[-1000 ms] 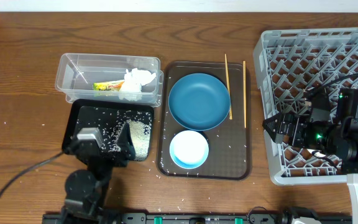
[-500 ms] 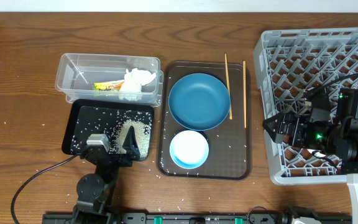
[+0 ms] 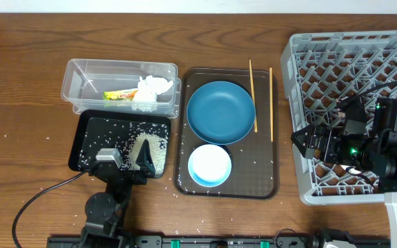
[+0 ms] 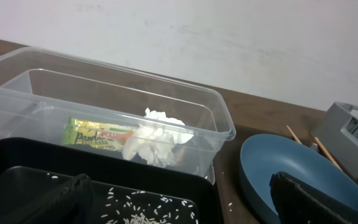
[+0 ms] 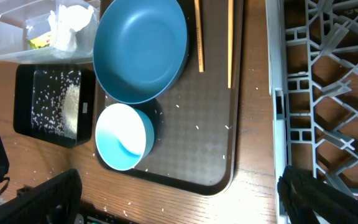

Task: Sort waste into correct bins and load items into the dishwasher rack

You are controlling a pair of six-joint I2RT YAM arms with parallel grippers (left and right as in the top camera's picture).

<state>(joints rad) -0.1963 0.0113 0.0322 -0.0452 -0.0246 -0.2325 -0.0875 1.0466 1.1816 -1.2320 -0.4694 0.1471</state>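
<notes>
We hold the left jaws spread wide above the near edge of the black tray [image 3: 88,134], with nothing gripped between them. A heap of rice [image 3: 154,146] lies in that tray, mostly toward its right side, and stray grains dot the bench [image 3: 19,138]. Just beyond the tray sits the clear tub [image 3: 74,76], holding the snack wrapper [image 3: 119,95] and the crumpled tissue [image 3: 154,88] side by side. On the brown serving tray [image 3: 253,172] we see the blue plate [image 3: 220,112], the white bowl [image 3: 209,165] just in front of it, and two chopsticks [image 3: 253,96] lying along the plate's right. Our right jaws stand released too, empty, over the left wall of the grey rack [image 3: 350,62].
</notes>
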